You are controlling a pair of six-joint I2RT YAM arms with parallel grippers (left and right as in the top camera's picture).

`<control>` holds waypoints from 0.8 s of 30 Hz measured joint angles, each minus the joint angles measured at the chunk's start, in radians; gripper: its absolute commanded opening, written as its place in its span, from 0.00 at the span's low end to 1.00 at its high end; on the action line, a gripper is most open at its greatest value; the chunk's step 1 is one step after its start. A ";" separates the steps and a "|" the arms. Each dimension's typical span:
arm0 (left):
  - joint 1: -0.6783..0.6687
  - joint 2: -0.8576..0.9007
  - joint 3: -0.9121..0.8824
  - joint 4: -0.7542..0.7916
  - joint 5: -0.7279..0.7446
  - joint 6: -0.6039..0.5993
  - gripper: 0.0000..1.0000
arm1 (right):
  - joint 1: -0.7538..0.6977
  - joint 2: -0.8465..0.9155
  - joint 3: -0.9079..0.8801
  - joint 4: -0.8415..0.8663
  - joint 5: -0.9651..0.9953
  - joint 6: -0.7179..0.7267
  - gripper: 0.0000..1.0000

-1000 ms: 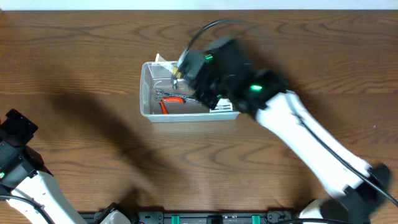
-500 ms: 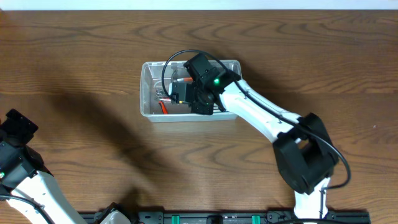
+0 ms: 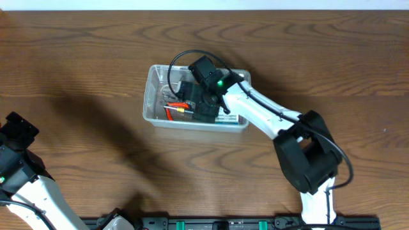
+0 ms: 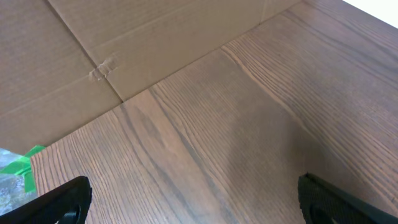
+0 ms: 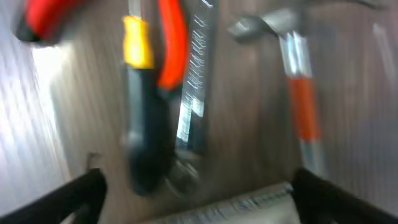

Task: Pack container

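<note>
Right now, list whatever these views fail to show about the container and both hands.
Overhead: the right arm covers much of the container; the right hand beneath cannot be seen there.
Right wrist: blur smears the tools; the metal tool's lettering is unreadable.
Left wrist: the left hand is cut off by the bottom edge; only fingertips show.

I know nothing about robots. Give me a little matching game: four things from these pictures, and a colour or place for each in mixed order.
Things:
1. container
2. pliers
3. screwdriver
4. left arm

Colour or place:
A. black with a yellow band
B. off to one side, away from the tub
C. clear plastic
D. red-orange handles

Pairs: 1-C, 2-D, 3-A, 4-B
</note>
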 measured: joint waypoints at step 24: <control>0.006 0.130 0.004 0.001 0.000 0.000 0.98 | -0.051 -0.855 0.114 -0.153 0.175 0.235 0.99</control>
